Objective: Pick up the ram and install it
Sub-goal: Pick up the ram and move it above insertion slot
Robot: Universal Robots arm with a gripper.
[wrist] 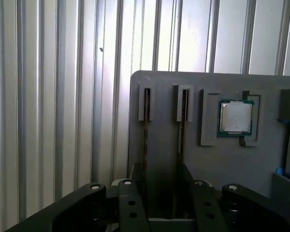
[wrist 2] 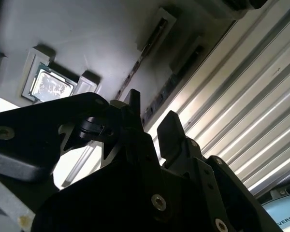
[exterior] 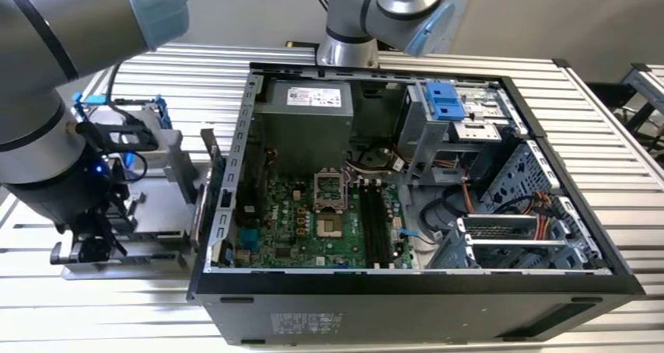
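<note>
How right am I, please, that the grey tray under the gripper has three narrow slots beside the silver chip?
Not three: the first wrist view shows two narrow slots in the grey tray under the gripper, beside the silver chip.

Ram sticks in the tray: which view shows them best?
First wrist view: ram sticks edge-on in their tray slots, straight beyond the gripper, jaws open. Second wrist view catches them obliquely, in shadow. Exterior view gives the tray, arm in front.
</note>
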